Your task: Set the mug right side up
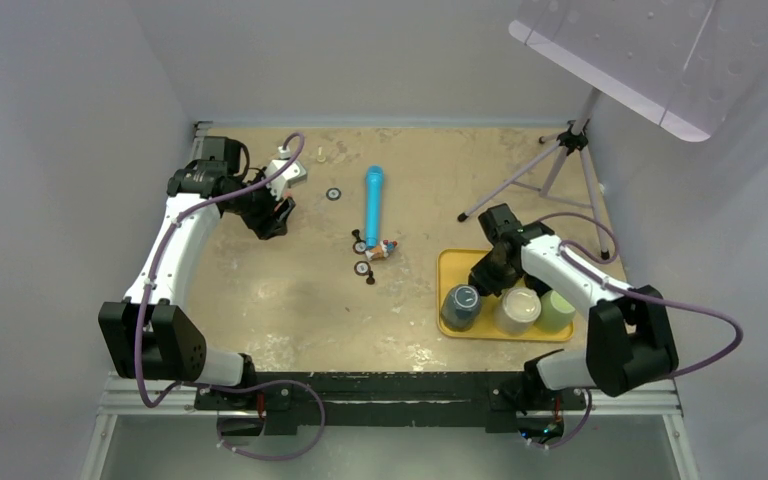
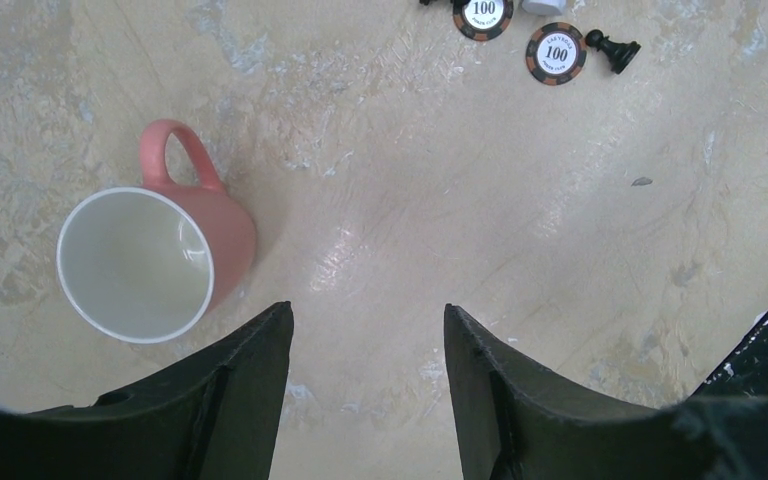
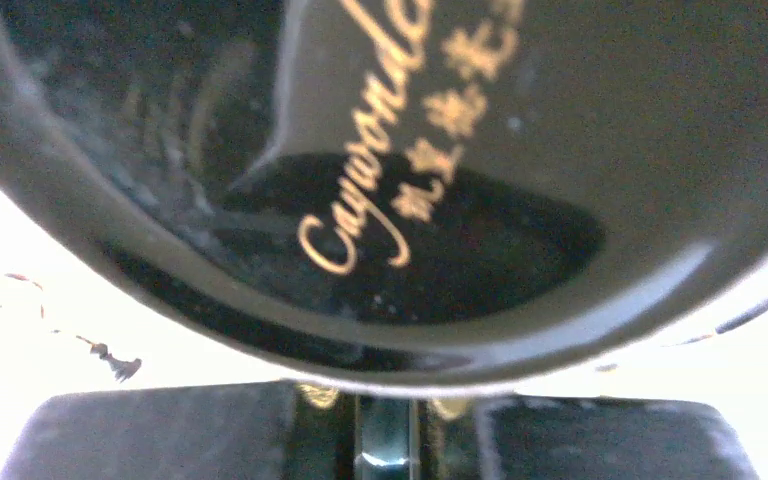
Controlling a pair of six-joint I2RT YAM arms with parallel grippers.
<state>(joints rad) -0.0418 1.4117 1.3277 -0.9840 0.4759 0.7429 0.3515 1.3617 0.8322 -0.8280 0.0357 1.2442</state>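
A glossy black mug with gold lettering fills the right wrist view, right up against the camera. My right gripper is shut on the black mug's handle, and the fingers stand close together. In the top view this gripper hangs over the yellow tray beside the mug. A pink mug with a white inside stands on the table, its opening towards the left wrist camera. My left gripper is open and empty, just right of the pink mug. In the top view it is at the far left.
The tray holds the black mug, a white cup and a green cup. A blue cylinder, poker chips, a black pawn and a small figure lie mid-table. A tripod stands back right.
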